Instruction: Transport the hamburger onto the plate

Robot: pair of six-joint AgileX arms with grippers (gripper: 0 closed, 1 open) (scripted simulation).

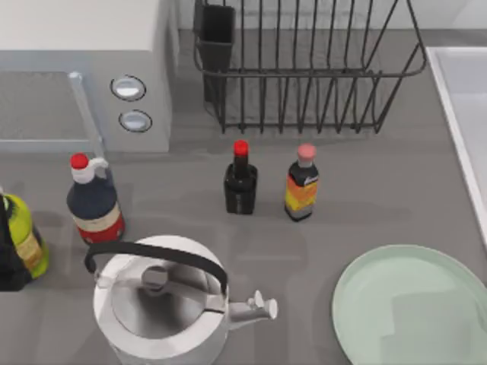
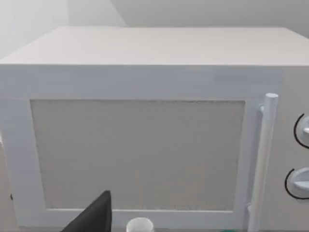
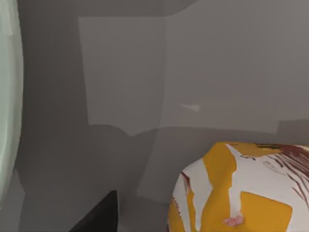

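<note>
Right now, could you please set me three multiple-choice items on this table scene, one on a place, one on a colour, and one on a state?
1. Where in the top view is the plate?
A. bottom right
B. top left
C. inside the dish rack

2. What colour is the cap of the small dark bottle in the middle?
A. blue
B. red
C. green

3. What lies on the plate?
A. a kettle
B. a bottle
C. nothing

Answers: 1 A, it sits at the lower right corner. 2 B, its cap is red. 3 C, its mint surface is bare, with the white kettle standing apart to its left.
</note>
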